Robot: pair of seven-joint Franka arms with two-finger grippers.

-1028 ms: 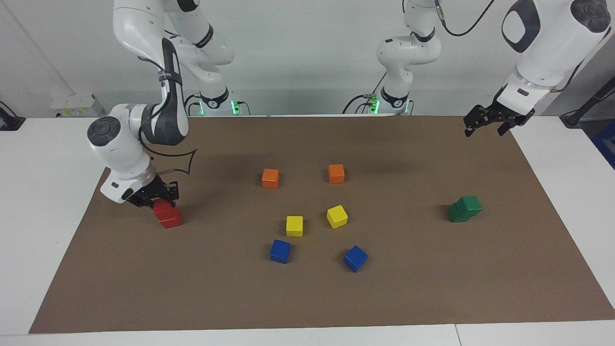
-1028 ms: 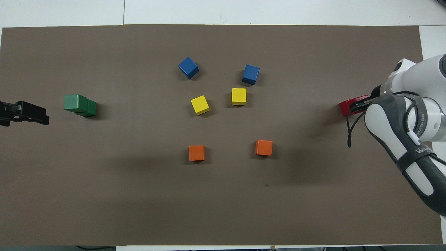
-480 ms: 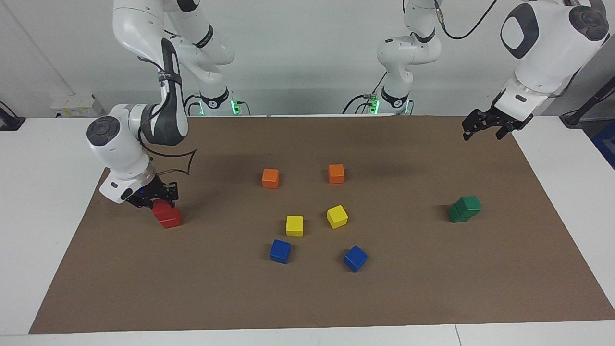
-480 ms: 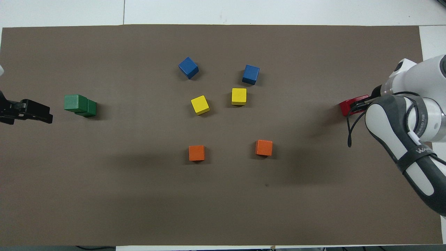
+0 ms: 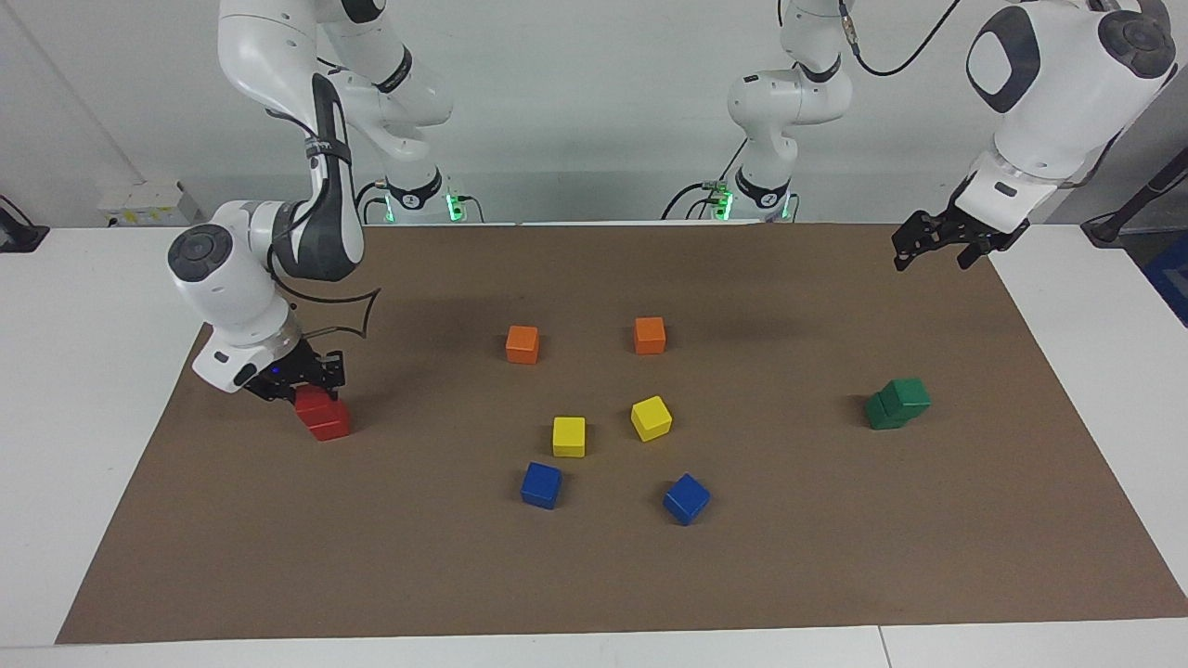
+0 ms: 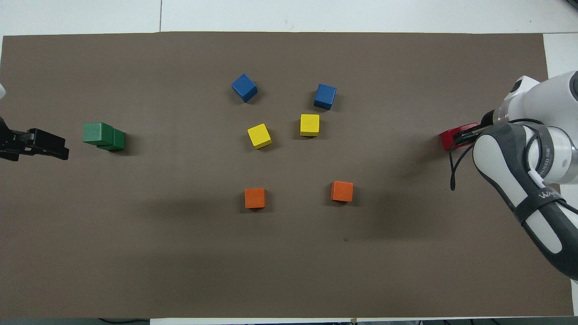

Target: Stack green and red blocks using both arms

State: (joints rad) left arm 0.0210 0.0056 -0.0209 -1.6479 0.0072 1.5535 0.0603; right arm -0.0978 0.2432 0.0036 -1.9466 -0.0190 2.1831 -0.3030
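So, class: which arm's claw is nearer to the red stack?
Right. The right claw is at the upper red block of the red stack; the left claw hangs above the mat's edge near the green stack.

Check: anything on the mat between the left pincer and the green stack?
Nothing. In the overhead view, only bare brown mat separates the left pincer from the green stack.
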